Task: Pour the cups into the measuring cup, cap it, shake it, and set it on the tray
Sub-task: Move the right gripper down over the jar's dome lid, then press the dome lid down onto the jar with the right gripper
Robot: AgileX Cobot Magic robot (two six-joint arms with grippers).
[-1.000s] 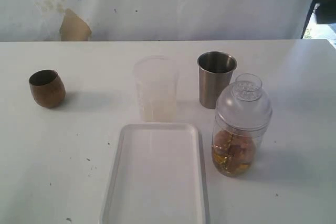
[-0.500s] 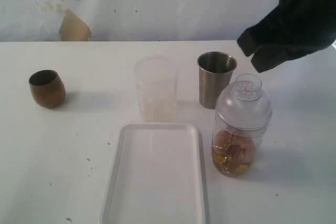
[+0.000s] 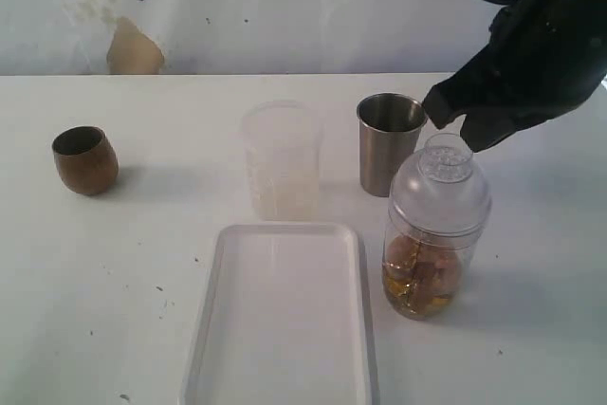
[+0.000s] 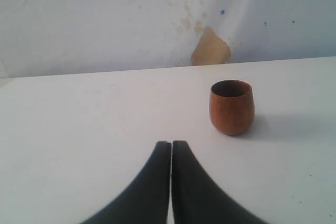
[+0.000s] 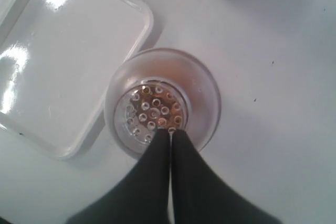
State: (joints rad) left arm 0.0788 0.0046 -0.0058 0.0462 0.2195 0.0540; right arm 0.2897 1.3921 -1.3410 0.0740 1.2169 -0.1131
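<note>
The measuring cup stands right of the tray under a frosted domed lid and holds amber-brown contents. My right gripper hangs just above that lid. In the right wrist view it is shut and empty over the lid's strainer holes. The steel tumbler stands upright just behind the measuring cup. Far to the left sits the brown wooden cup. In the left wrist view my left gripper is shut and empty, short of the wooden cup. The white tray lies at the front.
A frosted translucent beaker stands behind the tray, left of the steel tumbler. The tray's corner lies close beside the measuring cup. The white table ends at a stained white wall behind.
The right arm has come in from the upper right and moved down and left, and now hangs over the capped measuring cup. Nothing on the table has moved.
</note>
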